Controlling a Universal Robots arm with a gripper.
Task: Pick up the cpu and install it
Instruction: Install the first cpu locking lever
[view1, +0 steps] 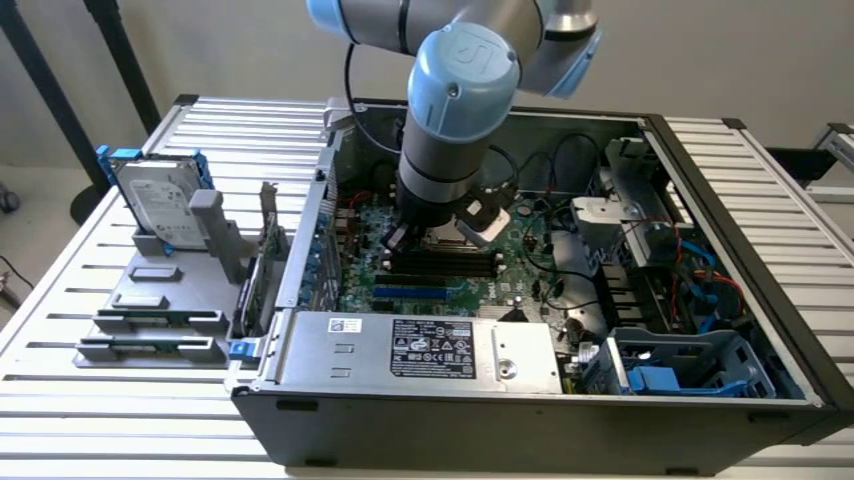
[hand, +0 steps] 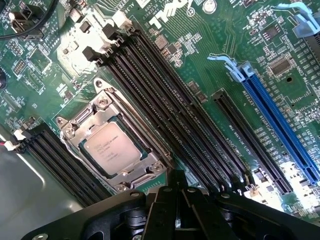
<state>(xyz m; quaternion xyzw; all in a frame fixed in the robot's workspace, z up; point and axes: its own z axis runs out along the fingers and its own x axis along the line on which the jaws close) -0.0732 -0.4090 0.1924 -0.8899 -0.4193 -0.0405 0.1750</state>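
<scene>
1. On the exterior view's left, a grey hard drive (view1: 156, 203) stands in a blue bracket on the slatted counter (view1: 80, 400).
2. In the middle sits the open computer case (view1: 534, 400), and the robot arm (view1: 454, 120) reaches down into it over the green board (hand: 210, 65).
3. The cpu (hand: 109, 148) lies flat in its metal socket frame (hand: 107, 142) on the board.
4. The hand (hand: 175, 197) is clenched and holds nothing.
5. In the wrist view the hand is just beside the cpu, and the black memory slots (hand: 165, 100) run long next to the socket.
</scene>
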